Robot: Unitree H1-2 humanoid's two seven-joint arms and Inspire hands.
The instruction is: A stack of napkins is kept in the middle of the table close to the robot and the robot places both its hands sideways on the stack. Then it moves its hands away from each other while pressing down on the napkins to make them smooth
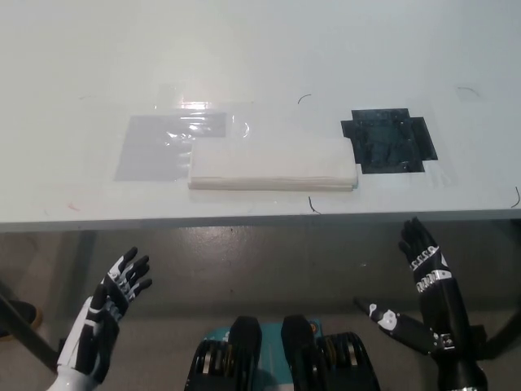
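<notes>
Lying flat: white napkin stack point(273, 164).

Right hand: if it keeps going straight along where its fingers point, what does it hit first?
Can't be told: the right hand is open, fingers pointing up-picture toward the table's near edge. Depth is unclear, so whether it would meet the table or clear it is open.

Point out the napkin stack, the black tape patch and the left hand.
napkin stack point(273, 164), head view, middle of its top face.
black tape patch point(388, 141), head view, centre of the patch.
left hand point(104, 312), head view, middle of the white hand.
</notes>
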